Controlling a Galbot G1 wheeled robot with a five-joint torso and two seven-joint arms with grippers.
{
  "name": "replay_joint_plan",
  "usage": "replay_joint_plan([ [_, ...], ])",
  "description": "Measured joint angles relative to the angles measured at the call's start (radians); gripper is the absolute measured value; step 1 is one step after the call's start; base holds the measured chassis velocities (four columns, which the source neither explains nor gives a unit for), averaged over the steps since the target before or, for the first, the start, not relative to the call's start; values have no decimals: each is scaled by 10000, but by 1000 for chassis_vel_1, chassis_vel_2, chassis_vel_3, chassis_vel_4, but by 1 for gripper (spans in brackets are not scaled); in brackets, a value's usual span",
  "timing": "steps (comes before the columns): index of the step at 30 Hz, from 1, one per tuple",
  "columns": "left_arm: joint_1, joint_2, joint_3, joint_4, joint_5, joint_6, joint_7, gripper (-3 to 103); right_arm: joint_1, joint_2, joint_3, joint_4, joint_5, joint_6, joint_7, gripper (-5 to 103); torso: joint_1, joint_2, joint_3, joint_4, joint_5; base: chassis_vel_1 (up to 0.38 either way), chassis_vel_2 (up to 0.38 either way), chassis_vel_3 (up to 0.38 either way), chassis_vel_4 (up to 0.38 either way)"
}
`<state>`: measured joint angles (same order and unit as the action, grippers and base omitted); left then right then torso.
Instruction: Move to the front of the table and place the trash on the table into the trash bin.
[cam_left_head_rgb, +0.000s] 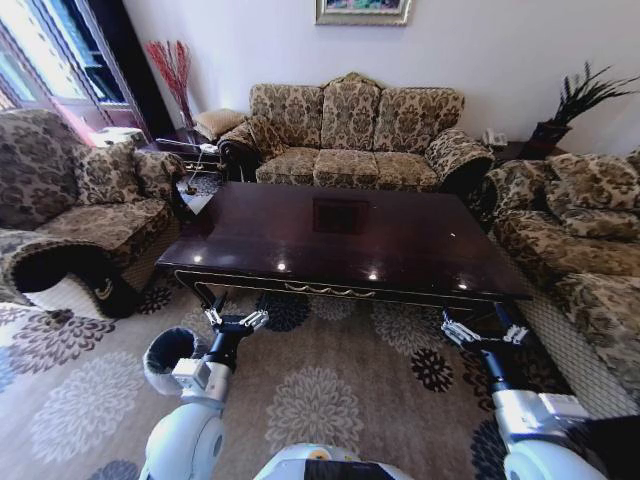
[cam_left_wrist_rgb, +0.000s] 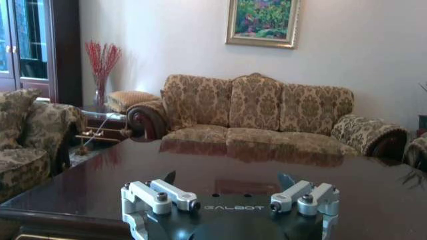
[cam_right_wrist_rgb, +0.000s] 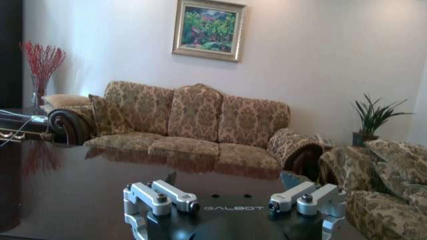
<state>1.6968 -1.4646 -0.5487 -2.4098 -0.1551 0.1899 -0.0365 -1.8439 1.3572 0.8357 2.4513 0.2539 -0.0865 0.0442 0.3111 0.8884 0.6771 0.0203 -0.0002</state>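
The table (cam_left_head_rgb: 350, 240) stands right in front of the robot, its dark glossy top nearly bare in the head view, with nothing but a small white scrap on the right part and reflections of the room on it; no bottle, paper or scrap can be made out on the wood from either wrist view. The trash bin (cam_left_head_rgb: 170, 355) sits on the patterned carpet (cam_left_head_rgb: 320, 390) by the table's near left corner, just beside the left arm, its whitish liner folded over the rim and the inside dark, so what it holds cannot be told. Judging from this, the drive to the table's front looks done but the clearing looks unfinished, with the small white scrap still left to pick up. The left gripper (cam_left_head_rgb: 236, 321) hangs just below the near edge of the table, fingers spread wide and empty. The right gripper (cam_left_head_rgb: 484, 331) hangs near the table's right front corner, fingers likewise wide apart and holding nothing. The sofa (cam_left_head_rgb: 350, 135) stands beyond the far side of the table.
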Motion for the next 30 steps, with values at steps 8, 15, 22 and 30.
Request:
replay_joint_plan([
  [8,0,0,0,0,0,0,0,100,0,0,0,0,0,0,0,100,0,0,0,0,0,0,0,0,0],
  [15,0,0,0,0,0,0,0,100,1,0,0,0,0,0,0,100,0,0,0,0,0,0,0,0,0],
  [22,0,0,0,0,0,0,0,100,0,0,0,0,0,0,0,100,0,0,0,0,0,0,0,0,0],
  [30,0,0,0,0,0,0,0,100,0,0,0,0,0,0,0,100,0,0,0,0,0,0,0,0,0],
])
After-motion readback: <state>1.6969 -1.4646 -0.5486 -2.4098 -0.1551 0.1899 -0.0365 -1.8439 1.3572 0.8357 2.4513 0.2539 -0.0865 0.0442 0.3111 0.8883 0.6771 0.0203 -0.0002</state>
